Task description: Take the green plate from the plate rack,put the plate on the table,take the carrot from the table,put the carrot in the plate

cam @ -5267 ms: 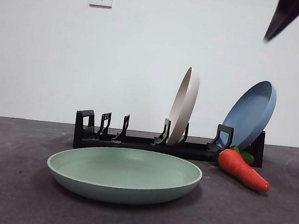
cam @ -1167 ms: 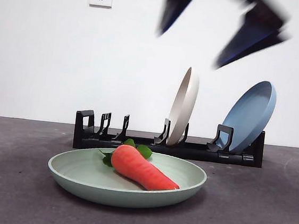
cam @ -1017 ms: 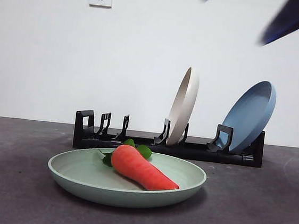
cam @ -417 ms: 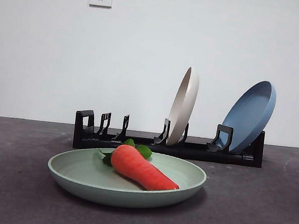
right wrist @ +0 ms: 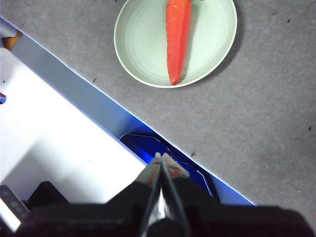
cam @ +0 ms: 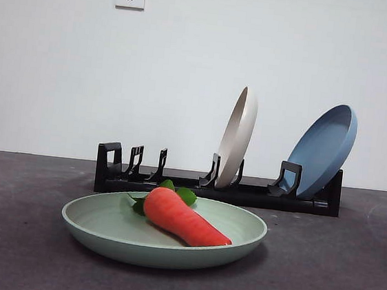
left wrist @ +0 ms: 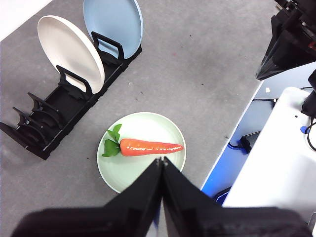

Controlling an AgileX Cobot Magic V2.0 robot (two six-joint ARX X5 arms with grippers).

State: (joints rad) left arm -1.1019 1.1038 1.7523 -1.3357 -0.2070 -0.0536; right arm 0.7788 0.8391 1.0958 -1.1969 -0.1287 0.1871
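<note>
The carrot (cam: 184, 218) is laid flat inside the green plate (cam: 102, 227), its leafy thick end pointing toward the plate rack (cam: 175, 185) and its tip close to the near rim. The plate is set flat on the table (cam: 16, 251), just in front of the rack and apart from it. In the rack, a cream plate (cam: 238, 137) is held almost upright near the middle, and a blue plate (cam: 324, 150) is leaned back at one end; the remaining slots are seen bare. The left gripper (left wrist: 162, 159) is held high above the plate, its jaws pressed together with nothing between them. The right gripper (right wrist: 160, 156) is likewise raised well clear, over the table's edge, jaws closed and nothing gripped.
</note>
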